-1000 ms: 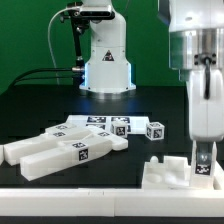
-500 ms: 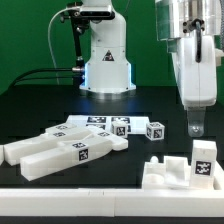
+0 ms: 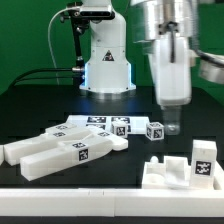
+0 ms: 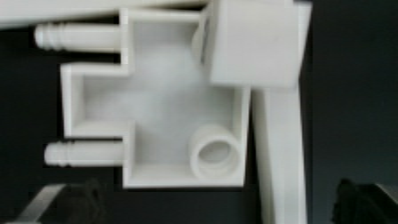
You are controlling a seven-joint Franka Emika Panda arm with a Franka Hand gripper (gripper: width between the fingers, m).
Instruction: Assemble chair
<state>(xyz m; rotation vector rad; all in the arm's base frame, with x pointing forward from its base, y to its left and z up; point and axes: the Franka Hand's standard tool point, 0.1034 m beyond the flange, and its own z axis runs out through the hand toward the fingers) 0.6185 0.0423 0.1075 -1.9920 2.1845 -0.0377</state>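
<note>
The chair is in loose white tagged pieces. Long bars [image 3: 60,152] and a flat slab [image 3: 88,122] lie at the exterior view's left, with small tagged blocks [image 3: 153,129] near the middle. A tagged piece [image 3: 203,160] stands upright in a white stepped part [image 3: 165,172] at the front right. My gripper [image 3: 172,125] hangs above the table between the blocks and that part, open and empty. In the wrist view a white part with pegs and a round hole [image 4: 151,110] lies below the gripper [image 4: 217,205], whose dark fingertips [image 4: 71,200] stand wide apart.
The arm's base [image 3: 105,60] stands at the back on the black table. A low white wall [image 3: 70,202] runs along the front edge. A green backdrop closes the rear.
The gripper has let go of the upright tagged piece at the front right, risen, and moved toward the exterior view's left. The piece stays standing in the stepped part.
</note>
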